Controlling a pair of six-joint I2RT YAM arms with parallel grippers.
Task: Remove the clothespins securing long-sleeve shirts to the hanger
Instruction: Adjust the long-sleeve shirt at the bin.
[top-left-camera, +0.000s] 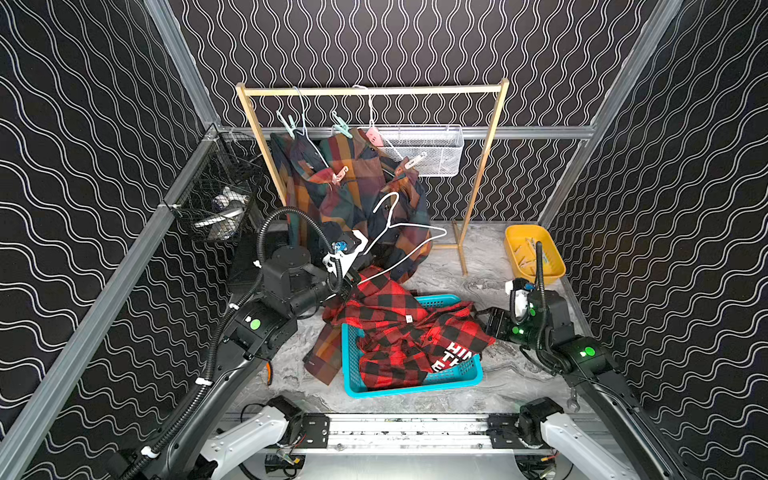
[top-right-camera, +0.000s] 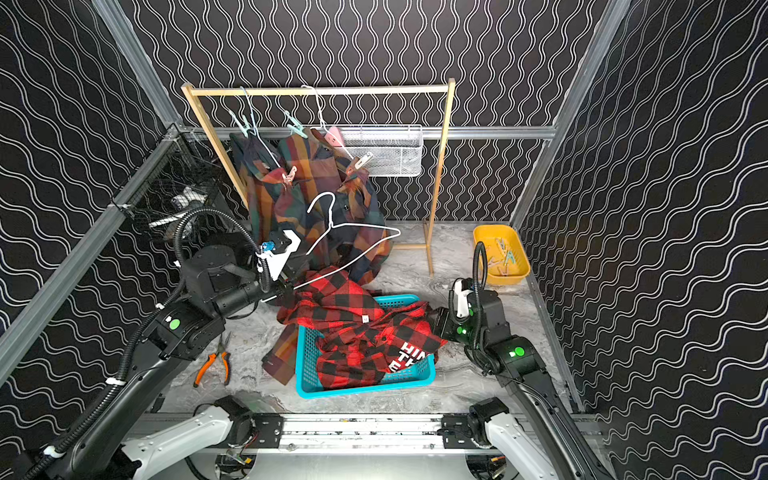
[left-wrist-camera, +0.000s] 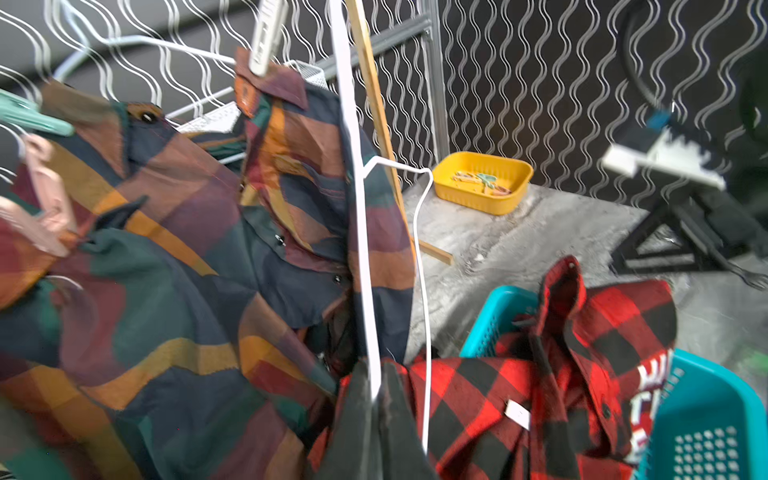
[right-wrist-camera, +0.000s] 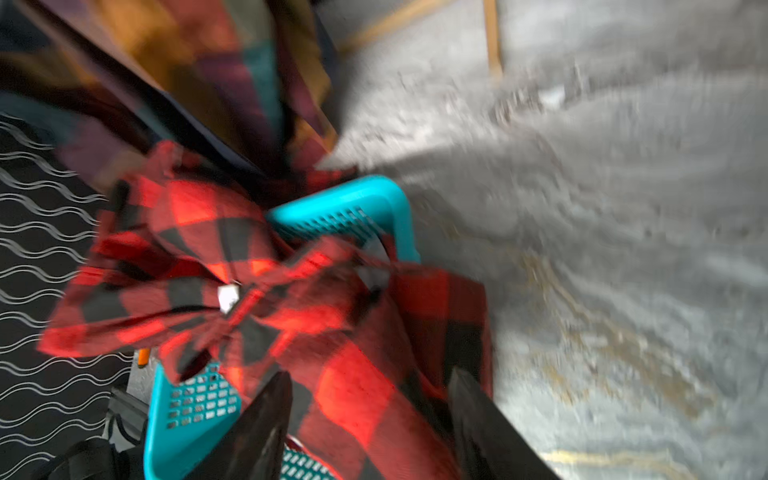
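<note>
Grey marbled desk (top-left-camera: 457, 266) fills the floor of a booth with black walls and white wavy lines, and a wooden rack (top-left-camera: 374, 89) stands at the back. Toward the front, a teal basket (top-left-camera: 415, 390) holds a crumpled red-and-black shirt (top-left-camera: 386, 316) with white block letters. Part of that shirt spills over the rim toward the left arm. A yellow tray (top-left-camera: 513, 249) near the right arm holds a handful of loose clothespins (top-right-camera: 503, 257). A white mesh basket (top-left-camera: 432, 151) hangs on the back rail; what is inside cannot be made out. A black wire basket (top-left-camera: 216, 195) on the left wall holds pale objects too dim to name. Two plaid shirts (top-left-camera: 353, 187) hang from the rack, pinned by a mint peg (top-left-camera: 341, 124), a pink peg (top-left-camera: 374, 136) and a cream peg (top-left-camera: 415, 160), among others. The left claw (left-wrist-camera: 376, 386) is clenched on a bare white hanger (top-left-camera: 399, 226), held up in front of the plaid shirts. The right claw (right-wrist-camera: 370, 374) is released, its fingers (right-wrist-camera: 266, 415) spread over the red-and-black shirt at the basket's edge.
</note>
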